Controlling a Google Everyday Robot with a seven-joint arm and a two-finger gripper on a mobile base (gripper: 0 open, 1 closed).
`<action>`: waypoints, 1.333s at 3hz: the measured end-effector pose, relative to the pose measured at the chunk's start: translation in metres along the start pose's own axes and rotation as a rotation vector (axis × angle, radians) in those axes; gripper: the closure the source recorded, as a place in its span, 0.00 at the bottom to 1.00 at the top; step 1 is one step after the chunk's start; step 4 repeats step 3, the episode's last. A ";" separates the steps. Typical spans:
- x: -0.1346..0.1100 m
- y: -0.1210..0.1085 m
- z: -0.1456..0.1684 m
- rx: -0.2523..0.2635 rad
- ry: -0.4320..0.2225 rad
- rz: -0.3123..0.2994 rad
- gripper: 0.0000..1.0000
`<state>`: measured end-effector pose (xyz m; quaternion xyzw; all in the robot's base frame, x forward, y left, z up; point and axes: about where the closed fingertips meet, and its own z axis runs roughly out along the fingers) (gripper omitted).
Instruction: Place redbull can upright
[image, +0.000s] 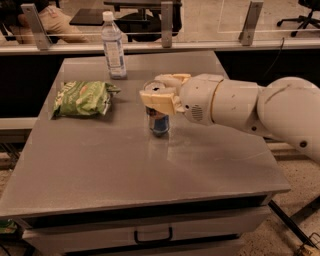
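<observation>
Placement step: cream gripper (154, 88) releases slim silver-and-blue redbull can (159, 123), upright on grey table (100, 165); next, lift clear.

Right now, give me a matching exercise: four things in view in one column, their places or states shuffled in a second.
1 redbull can
2 water bottle
3 green snack bag
4 gripper

A lying flat, left side
B upright, middle of the table
C at the can's top
D standing near the far edge

Pairs: 1-B, 2-D, 3-A, 4-C
</observation>
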<state>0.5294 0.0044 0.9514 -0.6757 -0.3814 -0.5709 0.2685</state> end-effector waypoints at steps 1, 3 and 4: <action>-0.003 0.000 0.000 -0.006 0.007 0.004 0.28; -0.006 -0.002 0.000 -0.016 0.015 -0.002 0.00; -0.006 -0.002 0.000 -0.016 0.015 -0.002 0.00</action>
